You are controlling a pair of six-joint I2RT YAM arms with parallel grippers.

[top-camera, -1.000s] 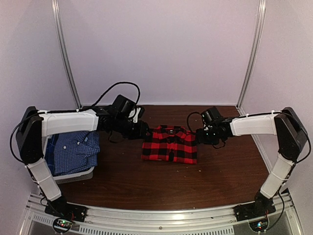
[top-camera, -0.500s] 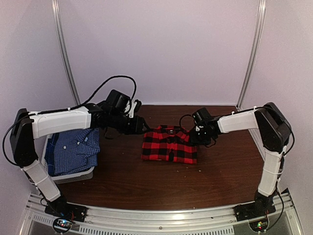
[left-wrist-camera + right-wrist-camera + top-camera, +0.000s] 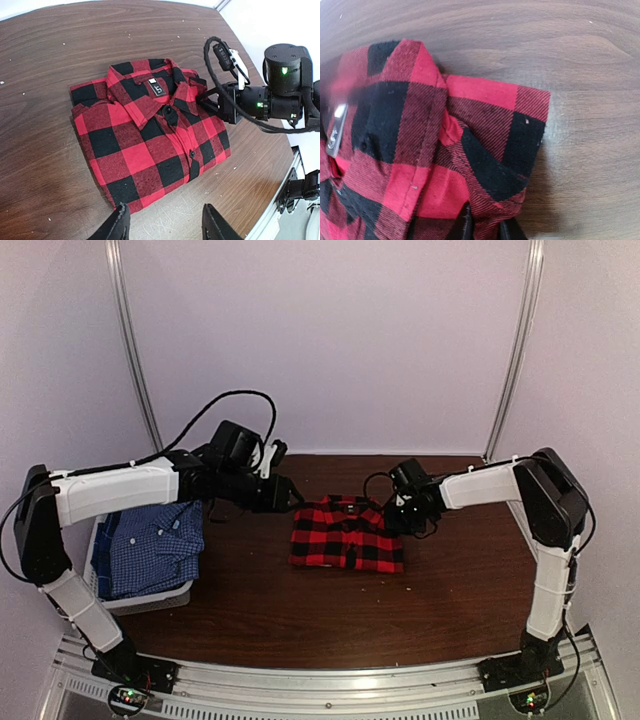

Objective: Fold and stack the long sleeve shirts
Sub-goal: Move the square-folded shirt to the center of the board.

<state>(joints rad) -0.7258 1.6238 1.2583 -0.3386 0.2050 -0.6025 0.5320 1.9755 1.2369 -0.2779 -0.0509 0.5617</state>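
**Red plaid shirt** [image 3: 347,534]: folded, mid-desk [image 3: 300,625], collar far, hem toward me. I judge its long axis to run left to right.

**Blue check shirt** [image 3: 150,545]: in the basket [image 3: 150,602] at left, well apart.

**My right fingers** [image 3: 465,227]: narrow, pinching a fold at the red shirt's far right corner (the nearer arm, in contact).

**My left fingers** [image 3: 117,227]: half apart, holding nothing, hovering off its far left corner.

**Views:**
- Only my right wrist view shows cloth between the fingers.
- Both my wrist views show the neck label [image 3: 157,88].
- Only the overhead view shows the blue shirt.
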